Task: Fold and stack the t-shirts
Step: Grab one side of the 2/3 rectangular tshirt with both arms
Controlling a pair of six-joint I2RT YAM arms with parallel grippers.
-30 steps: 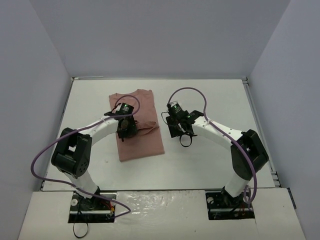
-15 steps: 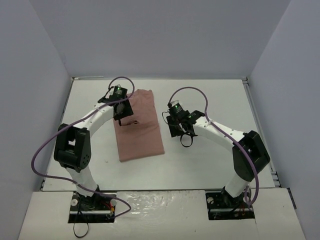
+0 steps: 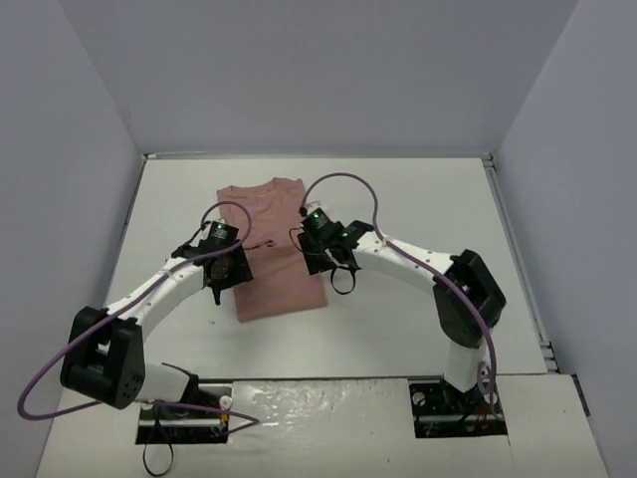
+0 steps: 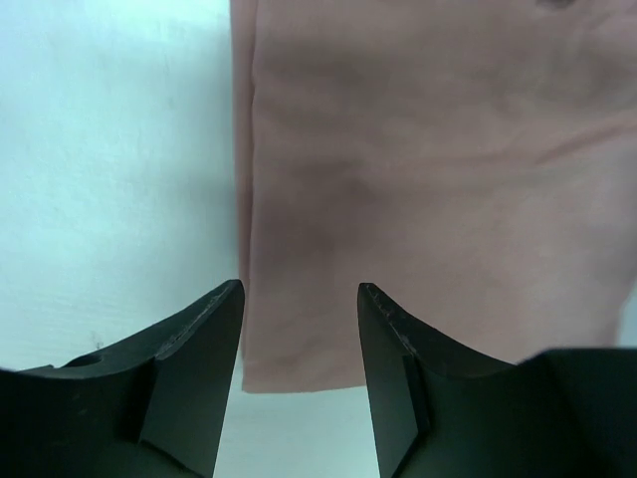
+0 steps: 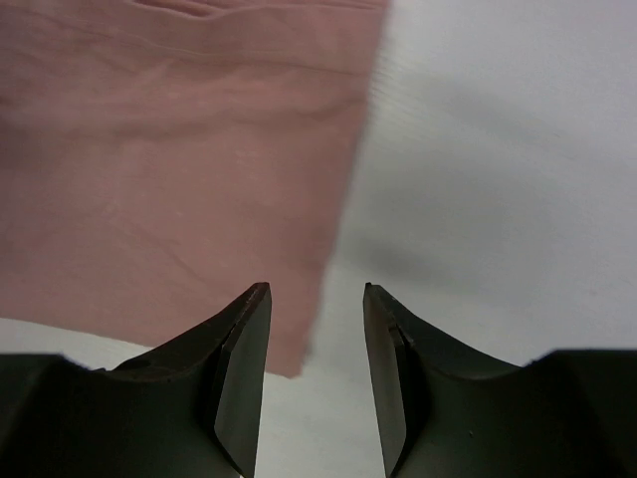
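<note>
Table: white table [image 3: 418, 199] is sitting boxed in by plain grey walls [image 3: 299, 70] at 9, 12 and 3 o'clock, with both arm bases sitting at 6.

Shirt: dusty-pink shirt [image 3: 274, 249] is lying flat on the table, folded into a long rectangle. It's sitting around 10 o'clock from the table's middle, long side running roughly 12 to 6 and leaning a bit.

Left gripper: left gripper [image 3: 221, 277] is hanging over the shirt's 8 o'clock edge. Its jaws are standing partly apart and gripping nothing. In the wrist view the shirt's left edge and near corner are showing right in the gap. Can't tell if the tips are touching cloth.

Right gripper: right gripper [image 3: 326, 264] is hanging at the shirt's 4 o'clock edge. Same deal, jaws partly apart and holding nothing, with the shirt's right edge running down between them near the corner. Contact is hard to call here too.

Cables: purple cables [image 3: 343, 179] are looping up off both arms.
</note>
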